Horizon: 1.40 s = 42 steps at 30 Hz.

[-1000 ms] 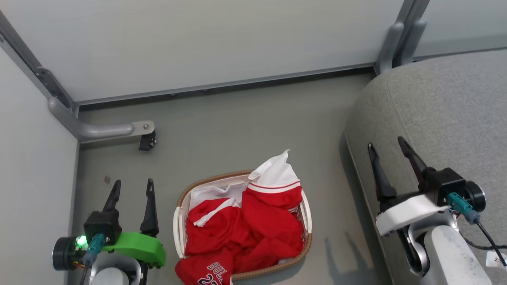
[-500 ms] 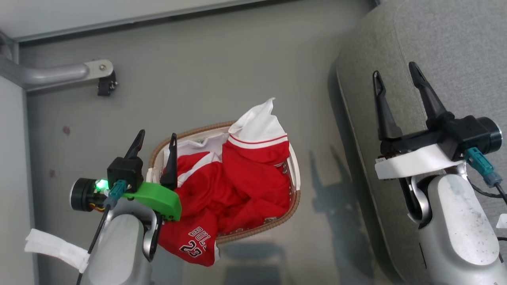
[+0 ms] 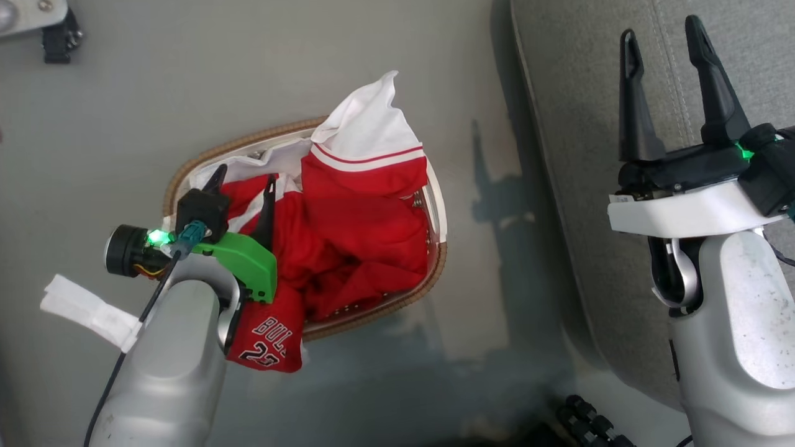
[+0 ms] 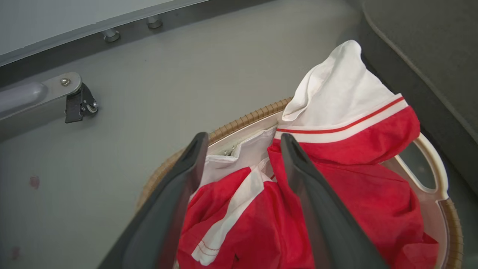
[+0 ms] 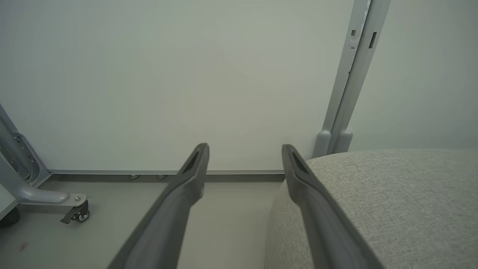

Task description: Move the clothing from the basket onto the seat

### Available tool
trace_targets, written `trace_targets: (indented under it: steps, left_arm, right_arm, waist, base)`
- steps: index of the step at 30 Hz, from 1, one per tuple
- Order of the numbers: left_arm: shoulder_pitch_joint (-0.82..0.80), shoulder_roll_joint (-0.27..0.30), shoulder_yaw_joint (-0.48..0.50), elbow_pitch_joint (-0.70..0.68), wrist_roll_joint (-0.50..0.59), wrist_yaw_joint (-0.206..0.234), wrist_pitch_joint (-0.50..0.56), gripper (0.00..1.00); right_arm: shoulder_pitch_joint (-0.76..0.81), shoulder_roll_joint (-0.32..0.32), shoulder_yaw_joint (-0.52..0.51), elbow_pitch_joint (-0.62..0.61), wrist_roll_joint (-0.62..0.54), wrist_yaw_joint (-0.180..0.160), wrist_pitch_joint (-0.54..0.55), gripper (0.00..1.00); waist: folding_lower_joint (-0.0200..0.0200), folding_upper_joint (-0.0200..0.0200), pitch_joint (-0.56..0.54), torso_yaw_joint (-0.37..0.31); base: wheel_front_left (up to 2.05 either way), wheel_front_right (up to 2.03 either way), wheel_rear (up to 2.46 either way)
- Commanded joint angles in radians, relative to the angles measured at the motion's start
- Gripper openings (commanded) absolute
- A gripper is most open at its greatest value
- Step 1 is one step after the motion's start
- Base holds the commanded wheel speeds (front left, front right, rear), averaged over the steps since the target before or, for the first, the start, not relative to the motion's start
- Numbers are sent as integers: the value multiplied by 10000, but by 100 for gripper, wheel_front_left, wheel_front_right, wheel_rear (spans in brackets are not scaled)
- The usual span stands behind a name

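The red clothing (image 3: 360,230) (image 4: 358,186) with white panels is heaped in the oval basket (image 3: 435,273) (image 4: 246,121) on the floor; one piece with white lettering hangs over the basket's near rim. My left gripper (image 3: 243,178) (image 4: 242,138) is open above the left side of the heap, its fingers straddling a red and white fold without closing on it. The grey seat (image 3: 577,124) (image 5: 392,194) rises at the right. My right gripper (image 3: 661,34) (image 5: 244,149) is open and empty over the seat's left edge.
A grey floor surrounds the basket. A metal frame leg with a black caster (image 3: 56,37) (image 4: 80,104) (image 5: 76,215) stands at the far left. White wall panels and an upright post (image 5: 351,82) close the back. Dark cabling (image 3: 590,422) lies near the seat's front.
The head camera has tilted down, shifting the whole scene up. My left gripper has moved right from beside the basket to over the clothing. Both grippers stayed open.
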Motion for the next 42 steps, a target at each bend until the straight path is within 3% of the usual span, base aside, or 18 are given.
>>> trace_targets:
  steps: [1, 11, 24, 25, 26, 37, 42]
  left_arm:
    - [-316, 155, -150, 273, 42, -45, -1, 100]
    - [-1616, 450, -982, 2258, 721, 95, 0, 100]
    - [-2545, 526, -1474, 4265, 1049, 457, 257, 100]
    - [-2534, 516, -1507, 4310, 1029, 404, 284, 39]
    - [-2526, 519, -1517, 4330, 991, 398, 266, 0]
    - [-1646, 157, -1080, 4216, 244, 582, -17, 0]
    - [-654, 41, -809, 3182, -160, 688, -10, 0]
  right_arm:
    - [-172, -13, -13, -102, 99, -6, -41, 100]
    - [-691, -14, -150, -427, 375, -6, -41, 100]
    - [-871, -15, -44, -575, 667, -6, -41, 100]
    - [-873, -15, -33, -553, 685, -6, -41, 100]
    - [-863, -15, -25, -525, 711, -6, -41, 100]
    - [-409, -18, -87, -76, 675, -6, -41, 100]
    - [11, -21, -50, 217, 429, -6, -41, 100]
  waist:
    - [-1, 0, 971, -539]
    - [-1, 0, 1882, -852]
    - [-1, 0, 2230, -1062]
    - [-1, 0, 2211, -1071]
    - [-1, 0, 2170, -1078]
    - [-1, 0, 686, -932]
    - [-1, 0, -411, -610]
  base:
    - [0, 0, 0]
    - [0, 0, 0]
    - [0, 0, 0]
    - [0, 0, 0]
    - [0, 0, 0]
    - [0, 0, 0]
    - [0, 0, 0]
